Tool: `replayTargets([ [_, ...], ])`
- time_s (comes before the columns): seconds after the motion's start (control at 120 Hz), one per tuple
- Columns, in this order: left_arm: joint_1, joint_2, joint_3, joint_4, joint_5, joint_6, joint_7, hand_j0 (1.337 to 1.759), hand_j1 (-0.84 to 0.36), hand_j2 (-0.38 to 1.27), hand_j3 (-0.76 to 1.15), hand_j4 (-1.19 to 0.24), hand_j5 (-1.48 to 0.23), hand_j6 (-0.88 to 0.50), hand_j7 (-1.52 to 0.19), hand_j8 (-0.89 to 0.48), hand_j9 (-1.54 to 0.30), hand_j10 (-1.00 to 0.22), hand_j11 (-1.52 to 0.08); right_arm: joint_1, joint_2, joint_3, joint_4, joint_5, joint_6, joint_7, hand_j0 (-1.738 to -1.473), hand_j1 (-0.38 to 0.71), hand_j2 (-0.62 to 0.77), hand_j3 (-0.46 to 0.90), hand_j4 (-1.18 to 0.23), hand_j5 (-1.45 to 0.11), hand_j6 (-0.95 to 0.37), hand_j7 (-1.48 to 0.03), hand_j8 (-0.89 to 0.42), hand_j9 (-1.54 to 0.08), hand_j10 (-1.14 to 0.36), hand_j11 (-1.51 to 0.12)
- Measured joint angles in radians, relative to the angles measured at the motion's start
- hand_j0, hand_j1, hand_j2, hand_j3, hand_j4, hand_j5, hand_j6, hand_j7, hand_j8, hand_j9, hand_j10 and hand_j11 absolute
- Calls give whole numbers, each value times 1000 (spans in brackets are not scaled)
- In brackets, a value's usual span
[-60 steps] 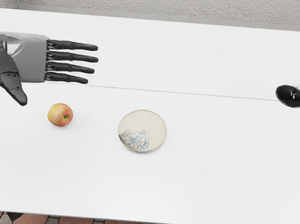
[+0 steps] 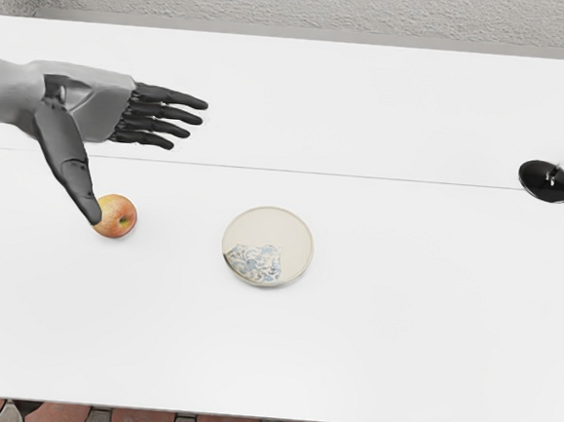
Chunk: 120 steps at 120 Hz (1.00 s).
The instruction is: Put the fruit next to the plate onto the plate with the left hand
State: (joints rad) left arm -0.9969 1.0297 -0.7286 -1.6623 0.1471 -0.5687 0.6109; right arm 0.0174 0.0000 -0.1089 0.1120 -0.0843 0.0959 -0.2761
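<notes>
A red and yellow apple (image 2: 116,216) lies on the white table, a short way left of a small cream plate (image 2: 267,246) with a blue pattern. My left hand (image 2: 123,125) reaches in from the left edge, above and behind the apple, fingers (image 2: 172,114) spread and pointing right. Its thumb (image 2: 74,170) points down, and the tip overlaps the apple's left side. The hand is open and holds nothing. The right hand is out of view.
A wine glass with a black foot (image 2: 546,180) stands tilted at the far right edge. A seam (image 2: 363,176) runs across the white table. The table's front edge (image 2: 266,418) lies near the bottom.
The left hand moved right and rotated. Its thumb swung down, and the tip now meets the apple's left side. The apple and plate have not moved.
</notes>
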Motion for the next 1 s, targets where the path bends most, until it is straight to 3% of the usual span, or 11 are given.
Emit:
replayTargets([
  [0.075, 1, -3, 7, 0, 170, 54, 0, 1658, 332, 3, 0, -14, -18, -14, -18, -15, -18, -14, -18, 3, 0, 0, 0, 0, 0, 0, -1658, -349, 0, 0, 0, 0, -1, 0, 0, 0, 0, 0],
  [0.208, 5, -55, 45, -8, 327, 100, 0, 1658, 316, 6, 0, -30, -37, -30, -37, -30, -37, -30, -37, 6, 0, 0, 0, 0, 0, 0, -1658, -349, 0, 0, 0, 0, -1, 0, 0, 0, 0, 0],
  [0.317, 9, -97, 124, -27, 506, 245, 0, 1658, 293, 10, 0, -50, -62, -50, -61, -50, -61, -49, -61, 7, 0, 0, 0, 0, 0, 0, -1658, -349, 0, 0, 0, 0, -1, 0, 0, 0, 0, 0],
  [0.533, 24, -158, 322, -47, 720, 495, 0, 1658, 273, 15, 0, -69, -85, -70, -85, -70, -85, -69, -85, 7, 0, 0, 0, 0, 0, 0, -1658, -349, 0, 0, 0, 0, -1, 0, 0, 0, 0, 0],
  [0.75, 48, -190, 481, -49, 869, 728, 0, 1658, 266, 17, 0, -76, -93, -77, -92, -77, -92, -75, -92, 7, 0, 1, 0, 0, 0, 0, -1658, -349, 0, 0, 0, 0, -1, 0, 0, 0, 0, 0],
  [1.0, 87, -206, 522, -18, 915, 838, 0, 1658, 264, 17, 0, -78, -96, -79, -95, -79, -95, -77, -95, 7, 0, 1, 0, 0, 0, 0, -1658, -349, 0, 0, 0, 0, 0, 0, 0, 0, 0, 0],
])
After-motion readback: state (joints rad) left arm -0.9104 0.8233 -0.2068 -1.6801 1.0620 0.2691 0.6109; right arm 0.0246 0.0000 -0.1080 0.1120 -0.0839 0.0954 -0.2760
